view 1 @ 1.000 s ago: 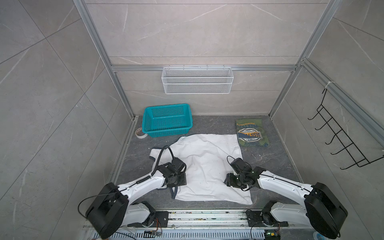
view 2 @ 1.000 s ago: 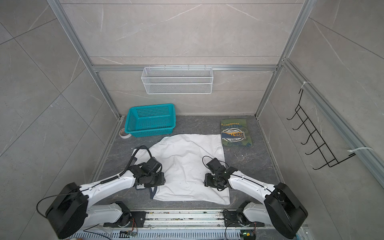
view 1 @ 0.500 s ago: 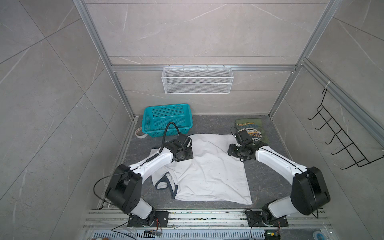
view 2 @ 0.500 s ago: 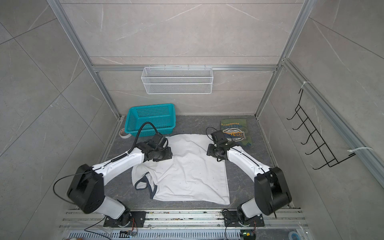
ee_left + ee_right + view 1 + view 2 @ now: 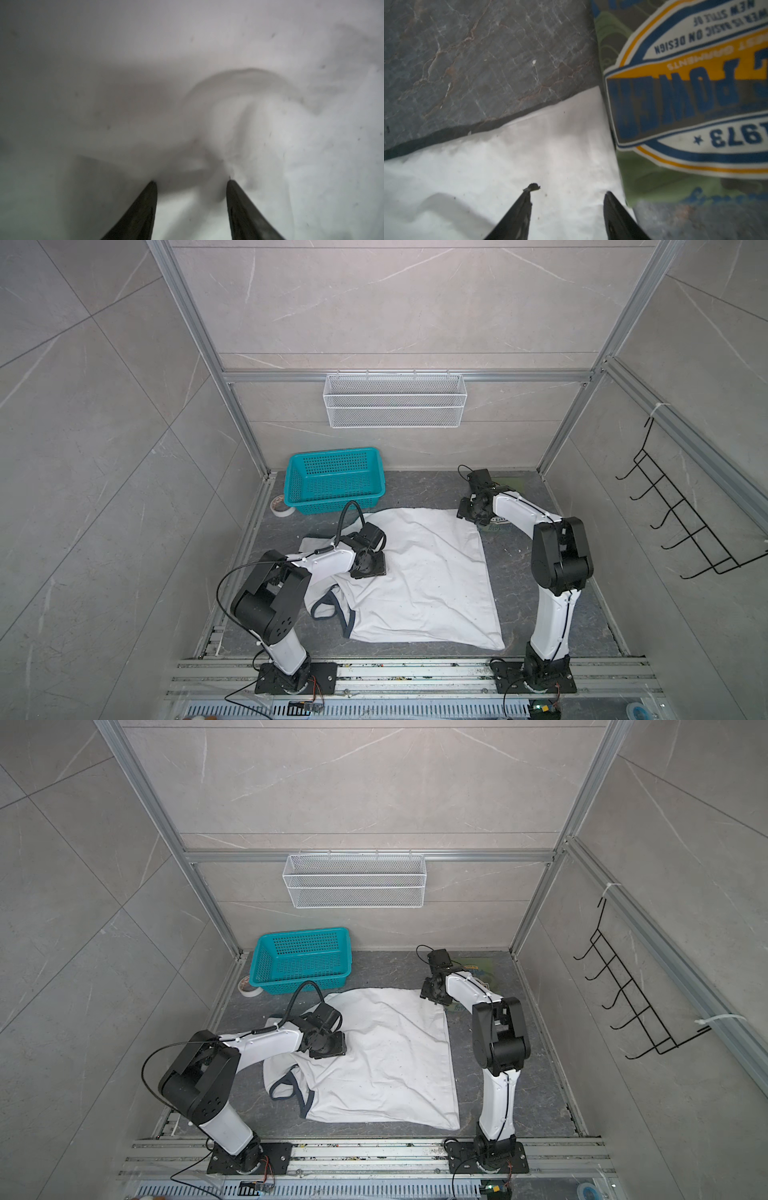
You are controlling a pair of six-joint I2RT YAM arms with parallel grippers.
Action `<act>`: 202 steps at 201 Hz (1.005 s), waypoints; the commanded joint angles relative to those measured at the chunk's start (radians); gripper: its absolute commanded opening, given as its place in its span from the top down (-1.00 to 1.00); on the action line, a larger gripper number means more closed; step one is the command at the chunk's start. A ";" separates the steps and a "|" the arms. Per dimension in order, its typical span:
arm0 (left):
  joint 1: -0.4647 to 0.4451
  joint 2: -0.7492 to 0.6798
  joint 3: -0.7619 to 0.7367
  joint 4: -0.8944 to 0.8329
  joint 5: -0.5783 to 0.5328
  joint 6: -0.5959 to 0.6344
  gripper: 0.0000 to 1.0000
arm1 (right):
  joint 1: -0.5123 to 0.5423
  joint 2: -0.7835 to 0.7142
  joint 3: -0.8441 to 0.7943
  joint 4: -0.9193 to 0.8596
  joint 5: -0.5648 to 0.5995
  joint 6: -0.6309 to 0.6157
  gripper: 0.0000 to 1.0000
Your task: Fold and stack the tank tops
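I see my left gripper (image 5: pixel 191 182) released, its 2 fingers spread with nothing between them, hanging close over the white tank top (image 5: pixel 424 585). White cloth fills everything beneath and ahead of it, and a raised wrinkle (image 5: pixel 239 99) curls just ahead of the tips; I cannot tell whether they touch. My right gripper (image 5: pixel 569 190) is likewise released and empty, above that top's far corner. The hem runs just ahead of it, with bare dark worktop (image 5: pixel 467 62) beyond. The olive tank top (image 5: pixel 643 182) lies flat just beside this gripper, on the side away from the left arm, its edge meeting the white cloth.
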 commanded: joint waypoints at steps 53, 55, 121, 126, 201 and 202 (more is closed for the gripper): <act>-0.001 -0.279 -0.287 -0.043 -0.086 -0.090 -0.13 | -0.015 0.146 0.185 -0.114 0.011 -0.022 -0.20; -0.001 -0.287 -0.294 -0.044 -0.087 -0.091 -0.13 | -0.014 0.148 0.188 -0.115 0.009 -0.020 -0.20; 0.004 -0.418 -0.378 -0.091 -0.117 -0.132 -0.16 | -0.016 0.279 0.379 -0.205 0.052 -0.021 -0.27; 0.005 -0.419 -0.376 -0.094 -0.119 -0.130 -0.16 | -0.016 0.291 0.394 -0.212 0.048 -0.022 -0.26; 0.005 -0.401 -0.355 -0.101 -0.121 -0.123 -0.16 | -0.014 0.360 0.444 -0.234 -0.026 -0.027 0.11; 0.005 -0.401 -0.355 -0.102 -0.120 -0.124 -0.16 | -0.014 0.359 0.443 -0.234 -0.025 -0.026 0.13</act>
